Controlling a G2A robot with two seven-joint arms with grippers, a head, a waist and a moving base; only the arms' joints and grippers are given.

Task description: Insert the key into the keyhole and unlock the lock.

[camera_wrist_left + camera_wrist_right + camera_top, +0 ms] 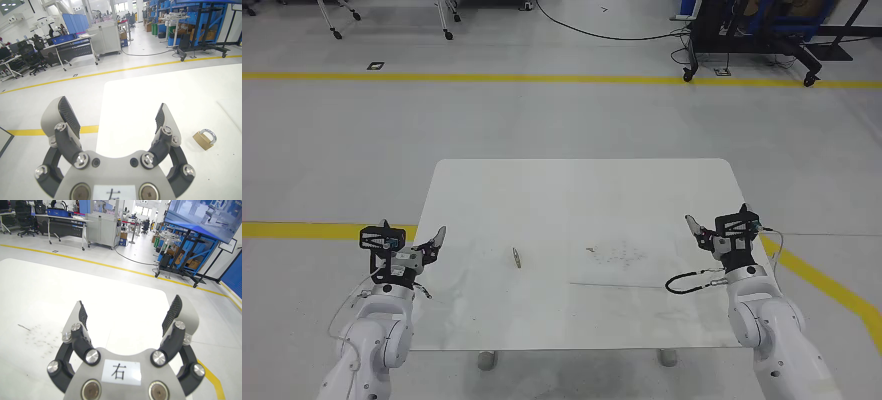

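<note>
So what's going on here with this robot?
Nothing is held yet. The brass padlock lies on the white table, and the key lies apart from it. The left hand and right hand are both open, near opposite side edges of the table.
</note>
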